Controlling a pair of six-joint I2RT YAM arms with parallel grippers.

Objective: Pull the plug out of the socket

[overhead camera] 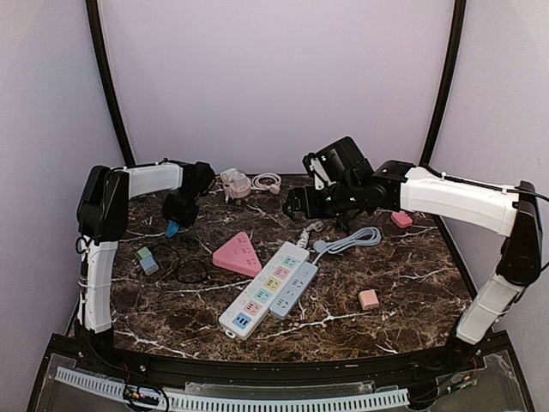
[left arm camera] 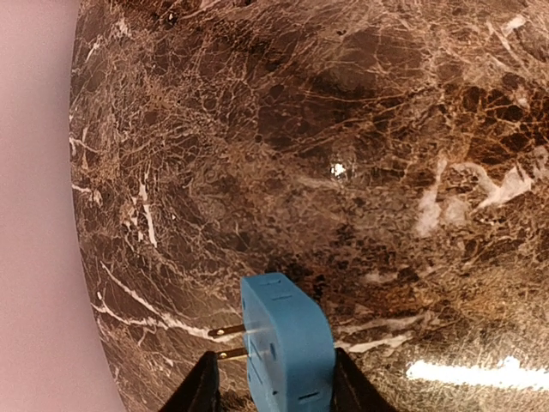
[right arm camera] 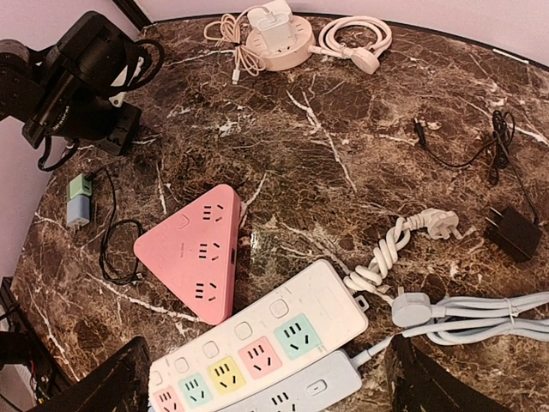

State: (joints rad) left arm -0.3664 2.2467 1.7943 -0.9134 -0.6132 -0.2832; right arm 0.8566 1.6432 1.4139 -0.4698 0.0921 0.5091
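Blue plug (left arm camera: 287, 343) gripped in left pincer (left arm camera: 276, 382), prongs pointing sideways over counter (left arm camera: 386, 172); right pincer (right arm camera: 274, 386) spread open, well apart.

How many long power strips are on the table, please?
2, lying side by side mid-table: a white strip with coloured sockets, and a grey strip right beside it on its right. None appears hidden.

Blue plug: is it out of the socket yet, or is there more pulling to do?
It looks out. The blue two-pin plug sits in the left gripper above the dark marble table, both pins bare. The white power strip with coloured sockets shows nothing plugged in. The right gripper hovers open above it. Probably putting the plug down is next.
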